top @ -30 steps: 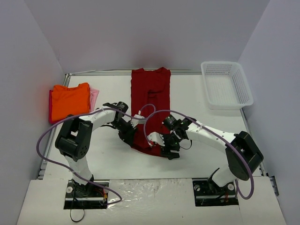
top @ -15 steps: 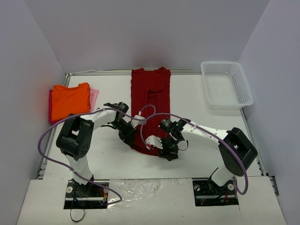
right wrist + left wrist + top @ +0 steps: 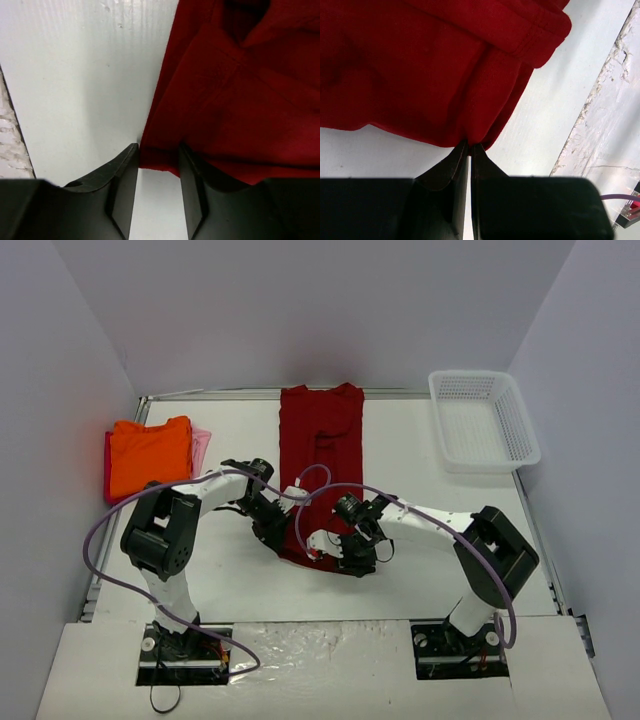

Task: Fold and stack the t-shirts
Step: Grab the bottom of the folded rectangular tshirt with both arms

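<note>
The dark red t-shirt (image 3: 320, 445) lies lengthwise in the middle of the table, folded into a long strip. My left gripper (image 3: 279, 537) is at its near left corner and is shut on the hem of the red cloth (image 3: 420, 75); the jaws (image 3: 470, 146) are pressed together on a pinch of it. My right gripper (image 3: 342, 556) is at the near right corner, open, with the red hem (image 3: 250, 110) lying between its fingers (image 3: 159, 151). The orange t-shirt (image 3: 150, 455) lies folded at the left on the pale pink one (image 3: 201, 447).
A white mesh basket (image 3: 485, 420) stands at the back right. The white table (image 3: 420, 455) ends at a rough taped strip (image 3: 615, 150) near the arm bases. Purple cables loop over both arms.
My right arm has drawn in to the left, bringing its gripper onto the near right corner of the red shirt. The left gripper has stayed in place.
</note>
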